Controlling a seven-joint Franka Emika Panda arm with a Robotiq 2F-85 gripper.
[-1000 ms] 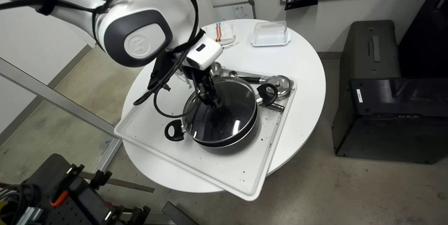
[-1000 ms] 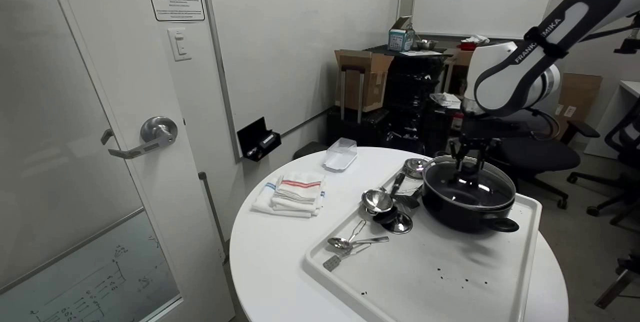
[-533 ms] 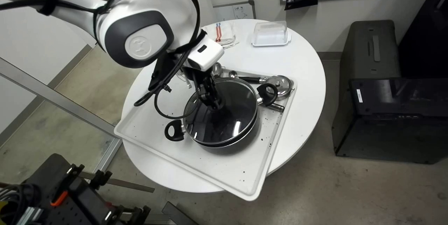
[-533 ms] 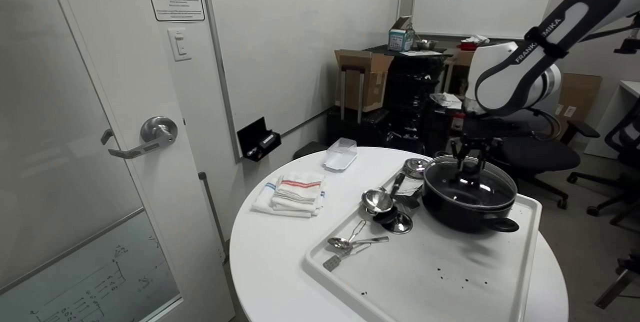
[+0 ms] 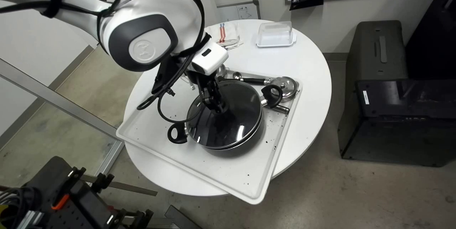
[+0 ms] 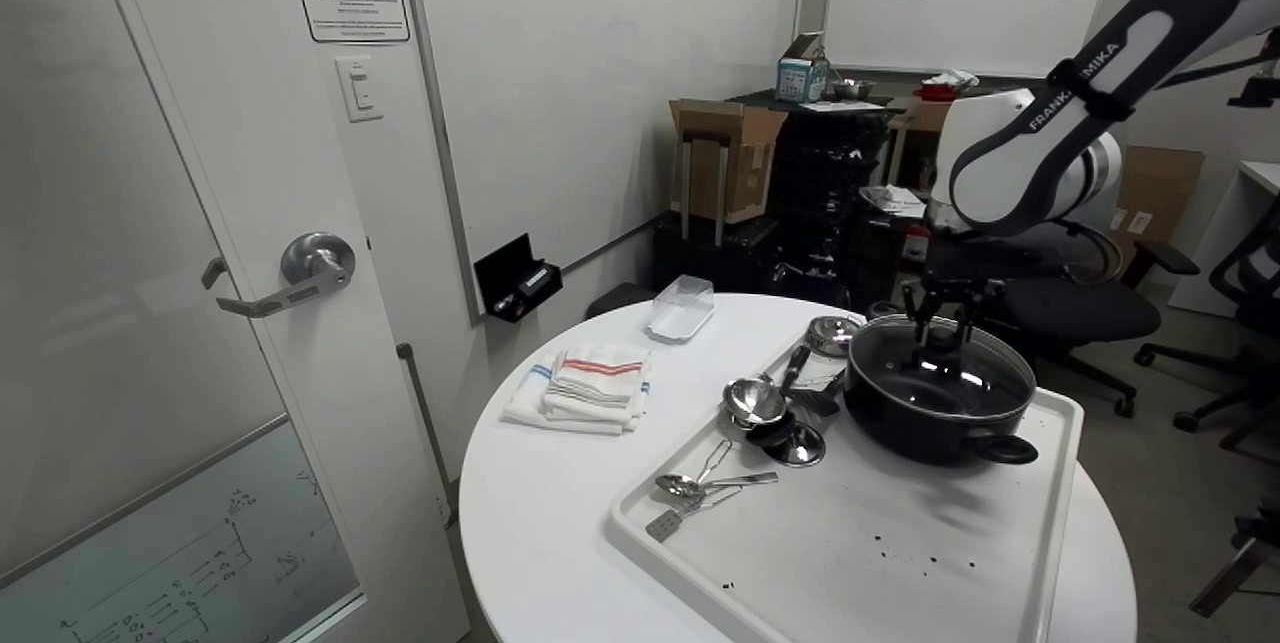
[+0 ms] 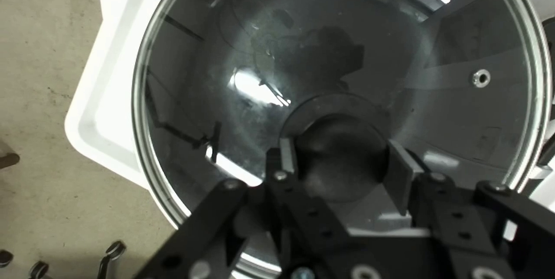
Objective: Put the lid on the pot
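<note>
The lid [image 5: 235, 122] is a clear glass disc with a metal rim and black knob. It lies flat over the black pot, nearly flush with its rim, in both exterior views; whether it touches all round I cannot tell. The pot [image 6: 905, 428] stands on the tray with its two handles out to the sides. My gripper [image 6: 943, 325] points down at the lid's centre. In the wrist view my gripper [image 7: 340, 157] has a finger pad on each side of the knob [image 7: 342, 162] and is shut on it. The lid hides most of the pot's inside.
The pot stands on a white tray [image 5: 228, 175] on a round white table [image 6: 540, 513]. Metal utensils [image 6: 755, 403] and a small shiny pot [image 5: 285, 84] lie close beside it on the tray. Folded towels [image 6: 595, 383] and a clear plastic box [image 5: 275, 36] sit farther off.
My gripper and the lid have moved slightly down. The gap between the lid's rim and the pot's rim looks smaller. The pot has not moved.
</note>
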